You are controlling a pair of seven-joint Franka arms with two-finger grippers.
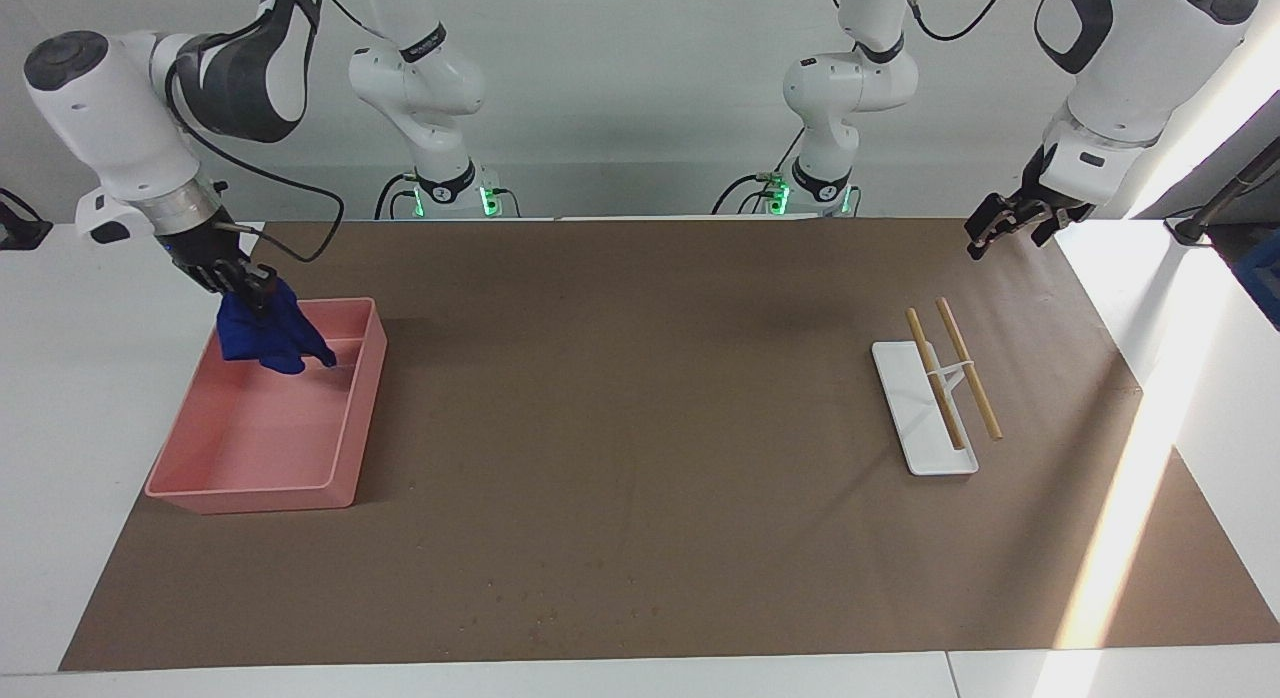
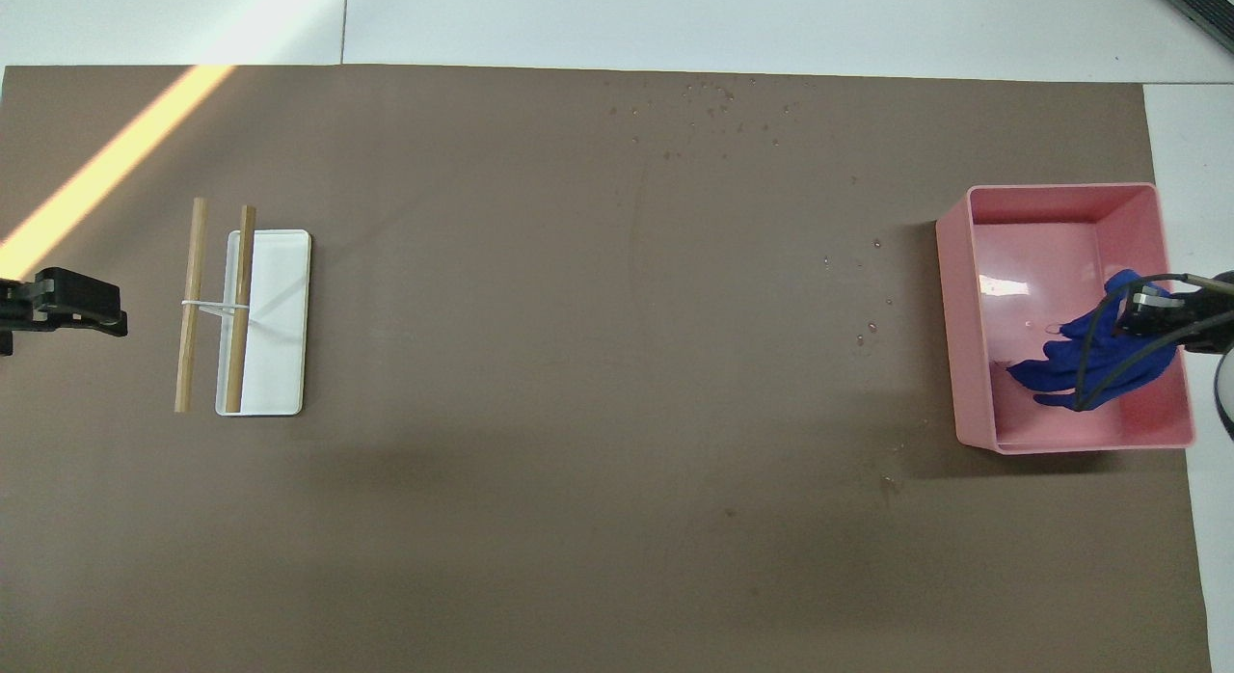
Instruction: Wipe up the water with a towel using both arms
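The deep blue towel (image 1: 270,333) hangs bunched from my right gripper (image 1: 250,283), which is shut on its top. It hangs over the end of the pink tray (image 1: 250,498) nearer to the robots. In the overhead view the towel (image 2: 1080,364) lies over the tray's (image 2: 950,316) inside, under the right gripper (image 2: 1142,311). Small water drops (image 2: 713,99) dot the brown mat at its edge farthest from the robots, and a few more drops (image 2: 872,287) lie beside the tray. My left gripper (image 1: 1000,228) waits in the air over the mat's edge at the left arm's end (image 2: 58,302).
A white flat tray (image 1: 925,413) with two wooden sticks (image 1: 968,368) tied by a white band lies toward the left arm's end. The brown mat (image 1: 640,428) covers most of the white table. A sunlit strip crosses the mat near the left arm.
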